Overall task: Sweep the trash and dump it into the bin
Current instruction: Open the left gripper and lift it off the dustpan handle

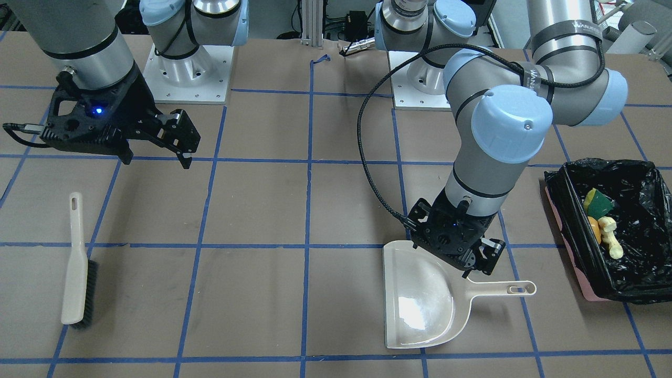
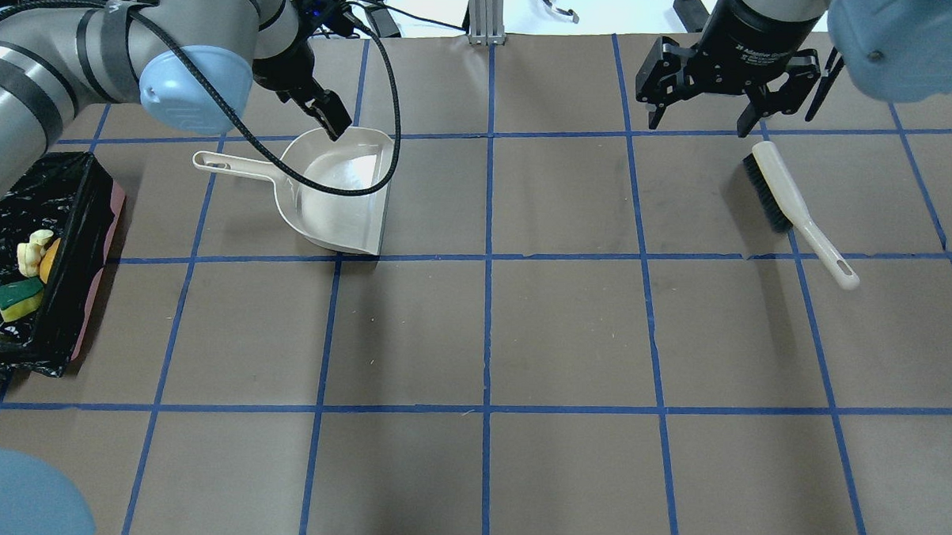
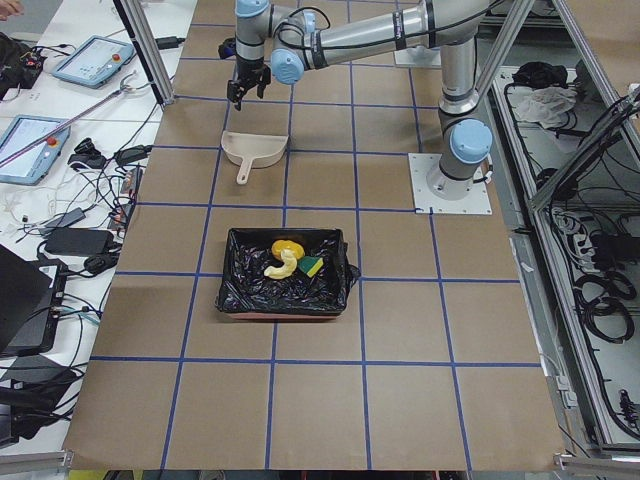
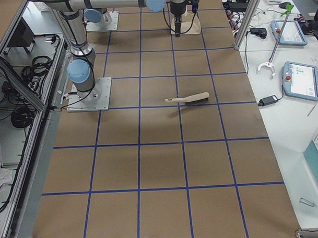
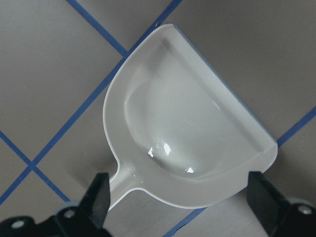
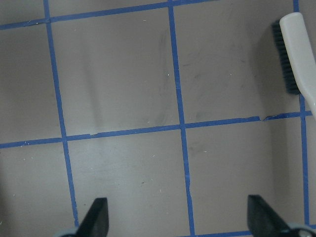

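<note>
- All three trash items are seen inside the bin (image 2: 95,286), on its black liner. The yellow sponge wedge (image 1: 598,201), the amber lump (image 1: 594,227) and the tan croissant-like piece (image 1: 611,239) are bunched close together.
- The dustpan (image 1: 420,299) is found empty, flat on the table (image 1: 262,210) and well apart from the bin.
- The left gripper (image 1: 479,268) is held well above the pan's rear wall, near the root of the handle. Its fingers are spread wide with nothing between them. The fingertips are clear of the rim.
- The right gripper (image 2: 699,123) is likewise spread and empty, poised high over the table, well to the side of the brush (image 2: 772,187).
- The task is judged essentially done; only a retreat is left.
- If the left arm is drawn sideways too low, the pan could be hooked and dragged.
- The looped cable (image 1: 360,131) on that arm could be snagged.
- The bin could be nudged by the left arm's elbow and the trash spilled.
</note>
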You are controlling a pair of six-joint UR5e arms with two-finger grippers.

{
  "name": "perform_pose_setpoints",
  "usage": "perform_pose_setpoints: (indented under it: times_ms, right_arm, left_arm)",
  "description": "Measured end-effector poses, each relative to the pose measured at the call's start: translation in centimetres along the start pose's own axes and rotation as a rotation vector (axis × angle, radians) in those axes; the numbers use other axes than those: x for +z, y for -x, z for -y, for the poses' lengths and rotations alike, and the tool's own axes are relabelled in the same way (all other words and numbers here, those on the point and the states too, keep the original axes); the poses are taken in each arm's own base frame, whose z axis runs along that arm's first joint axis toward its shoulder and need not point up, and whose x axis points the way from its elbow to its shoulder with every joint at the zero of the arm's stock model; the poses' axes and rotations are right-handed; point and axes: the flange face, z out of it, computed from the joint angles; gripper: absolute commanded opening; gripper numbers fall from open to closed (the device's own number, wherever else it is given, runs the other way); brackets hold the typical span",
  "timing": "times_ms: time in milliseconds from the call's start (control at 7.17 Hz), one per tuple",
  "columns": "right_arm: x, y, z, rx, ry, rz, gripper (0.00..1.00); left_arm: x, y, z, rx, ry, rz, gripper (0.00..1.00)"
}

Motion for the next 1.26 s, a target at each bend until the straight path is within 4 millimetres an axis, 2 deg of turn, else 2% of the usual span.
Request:
perform_pose_setpoints:
  times_ms: [139,558,697,976,1255]
  right_arm:
    - [0.0,0.0,0.0,-0.001,0.002,0.000,1.00]
    - [0.1,0.0,0.0,0.000,0.003,0.000,1.00]
    - [0.1,0.1,0.1,0.000,0.001,0.000,1.00]
    - [0.1,0.1,0.1,-0.001,-0.002,0.001,1.00]
    - [0.0,0.1,0.1,-0.001,-0.003,0.002,1.00]
  left_arm:
    - [-1.5,-0.7,-0.5,-0.081,0.009,-0.021,1.00]
    - [-7.8,-3.0,-3.0,-0.389,0.060,-0.114,1.00]
    - [-9.0,-3.7,-4.1,-0.458,0.096,-0.128,1.00]
    - [-9.4,-4.9,-6.3,-0.499,0.207,-0.156,1.00]
    - [-9.9,-5.0,-6.9,-0.501,0.225,-0.158,1.00]
